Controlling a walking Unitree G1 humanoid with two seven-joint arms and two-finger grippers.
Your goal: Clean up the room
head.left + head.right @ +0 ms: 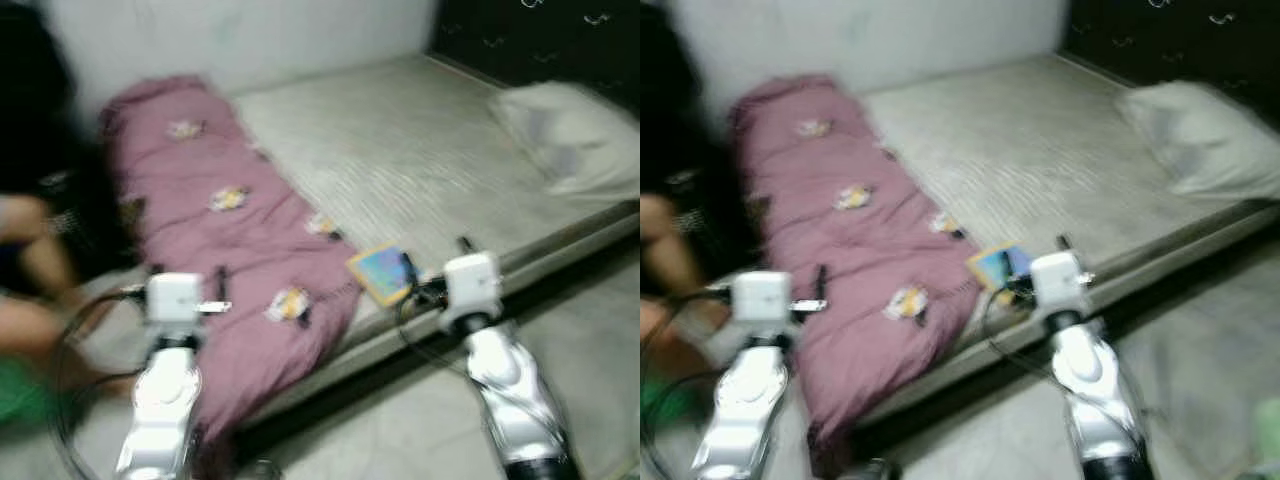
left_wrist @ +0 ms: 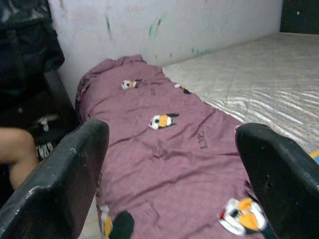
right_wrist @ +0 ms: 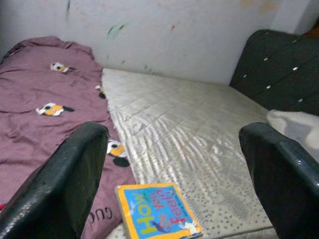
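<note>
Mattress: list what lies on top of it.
On the mattress: a purple blanket along one side, a colourful book at its near edge, a pale pillow. Anything under the blanket is hidden.

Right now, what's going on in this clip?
The robot stands at the edge of a bed with both arms raised toward it and nothing held. The left gripper is open over a purple blanket with cartoon prints, which hangs over the bed's near edge. The right gripper is open just short of a colourful children's book lying near the mattress edge beside the blanket. A pillow lies at the far right, and a person's leg is at the left.
</note>
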